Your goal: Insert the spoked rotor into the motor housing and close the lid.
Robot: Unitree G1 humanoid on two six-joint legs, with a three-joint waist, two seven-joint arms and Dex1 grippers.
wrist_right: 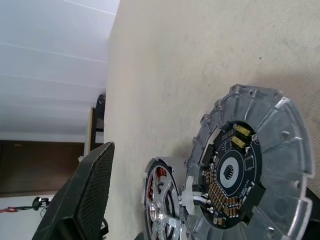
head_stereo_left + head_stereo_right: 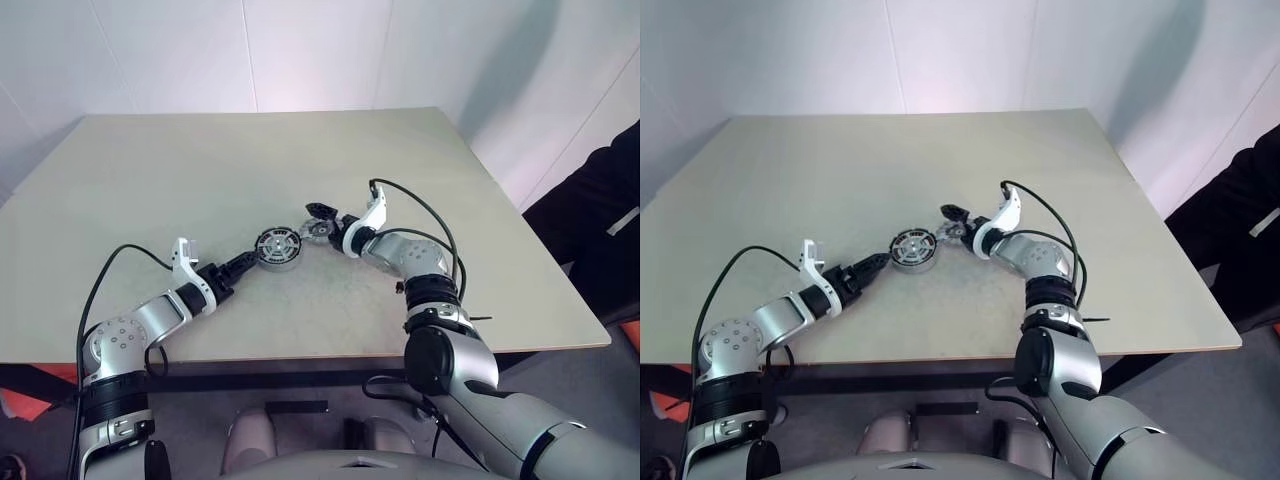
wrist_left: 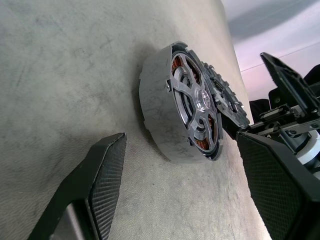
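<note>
The rotor (image 3: 196, 107) sits inside the housing (image 2: 276, 249), its silvery spokes facing up and copper windings visible between them. The housing lies flat on the table (image 2: 250, 170), round face upward, its axis vertical, near the middle of the table toward the near edge.

On the left, the left gripper (image 2: 243, 263) reaches in low from the near left, pointing right toward the housing. Its two black fingers (image 3: 102, 175) stand apart, one on each side of the housing's near-left wall, close to it but not touching.

Just right of the housing lies the lid (image 2: 318, 231), a grey disc with a notched rim. Its left edge rests up on the housing's right rim, so it tilts, and the face showing in the right wrist view carries a dark round circuit board.

Farther right, the right gripper (image 2: 328, 222) comes in from the right, pointing left. Its fingers are spread wide around the lid, not clamped on it.
</note>
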